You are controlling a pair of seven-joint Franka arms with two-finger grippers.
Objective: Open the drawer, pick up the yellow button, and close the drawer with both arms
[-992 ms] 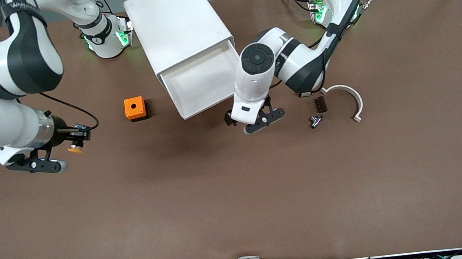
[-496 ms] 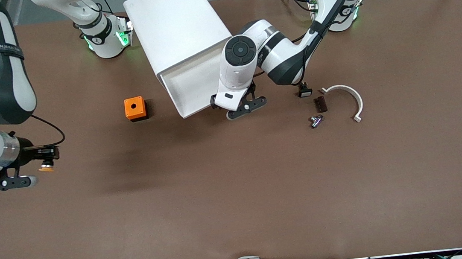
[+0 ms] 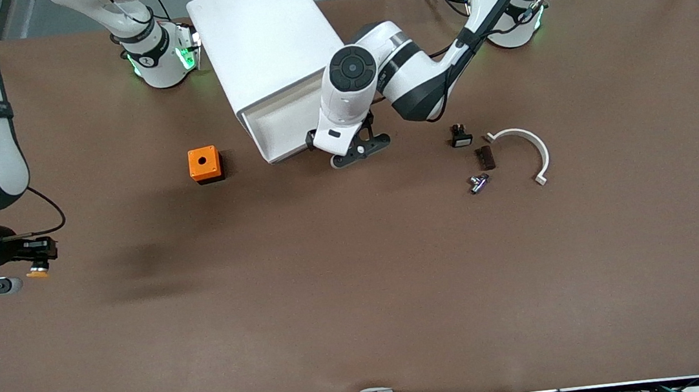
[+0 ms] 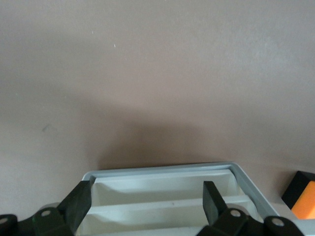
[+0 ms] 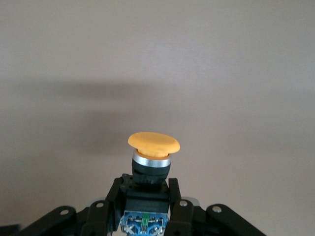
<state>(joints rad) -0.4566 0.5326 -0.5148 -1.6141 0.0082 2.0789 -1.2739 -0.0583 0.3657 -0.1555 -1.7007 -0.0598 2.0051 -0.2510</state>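
Note:
The white cabinet stands near the arms' bases. Its uppermost drawer sticks out a short way and looks empty. My left gripper is open at the drawer's front edge, at the corner toward the left arm's end. In the left wrist view the gripper has its fingers spread over the drawer's front rim, holding nothing. My right gripper is shut on the button above the table at the right arm's end. In the right wrist view the gripper holds its dark body; the orange cap points away.
An orange cube with a hole sits beside the drawer toward the right arm's end, and shows in the left wrist view. Toward the left arm's end lie a small black part, a dark brown piece, a metal part and a white curved strip.
My left gripper has moved toward the cabinet and the drawer has slid farther in. My right gripper has carried the button toward the right arm's end of the table.

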